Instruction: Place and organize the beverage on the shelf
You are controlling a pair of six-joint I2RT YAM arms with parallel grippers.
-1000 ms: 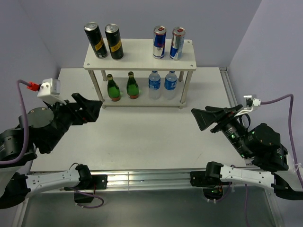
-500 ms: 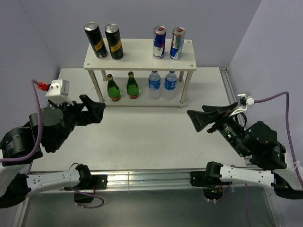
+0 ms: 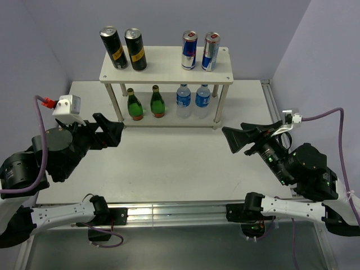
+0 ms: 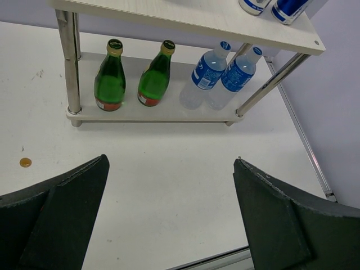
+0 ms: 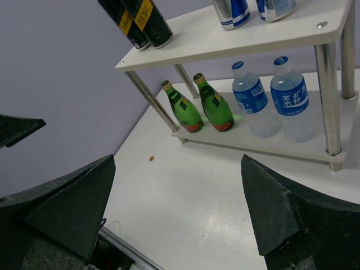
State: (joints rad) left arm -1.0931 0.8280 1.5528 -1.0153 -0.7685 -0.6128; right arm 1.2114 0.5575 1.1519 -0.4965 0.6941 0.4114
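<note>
Lavender walls, white table, metal front rail

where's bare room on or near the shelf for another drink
Free: the middle of the pale wooden shelf's top board, between the tall black cans and the blue-silver cans; also the white table in front, between the left tool and right tool. Crowded: the lower tier, four bottles in a row.

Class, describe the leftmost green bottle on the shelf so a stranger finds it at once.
Find the pale wooden shelf at the back of the table. On its lower board four bottles stand in a row; take the leftmost bottle, beside the left legs. It is green glass, unlike the clear water bottles, and its green twin stands to its right.
</note>
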